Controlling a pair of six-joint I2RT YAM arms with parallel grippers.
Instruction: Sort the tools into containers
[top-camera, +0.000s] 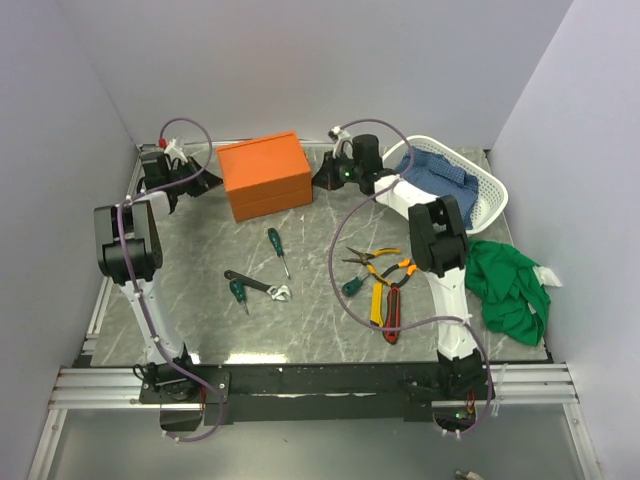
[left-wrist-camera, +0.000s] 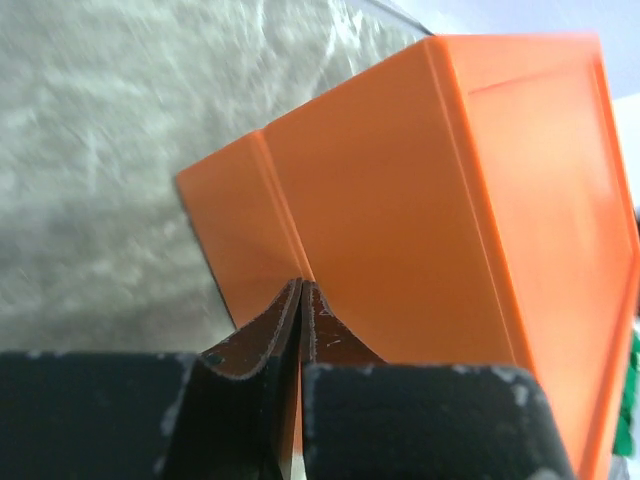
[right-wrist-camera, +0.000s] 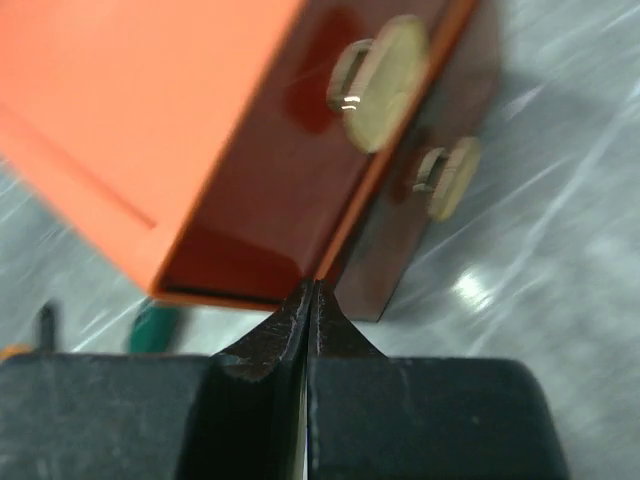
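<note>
White basket (top-camera: 494, 196); blue cloth (top-camera: 441, 170); green cloth (top-camera: 511, 286)

The top camera looks down from the near edge over the whole tabletop (top-camera: 200, 290); both wrist cameras face the orange box (top-camera: 265, 175) closely, from opposite ends.

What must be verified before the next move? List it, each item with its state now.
1. Grip of the left pincer: ok, shut, its tips at the side seam of the orange box.
2. Grip of the right pincer: ok, shut, in front of the box's knobbed end.
3. Hold on the round knobs: not ok, neither is gripped.
4. Opening in the box for tools: not ok, none shows from above.
5. Access to the tools: ok, the screwdrivers, wrench, pliers and utility knives lie uncovered on the table.
6. Position of the green cloth: ok, apart from the tools.
</note>
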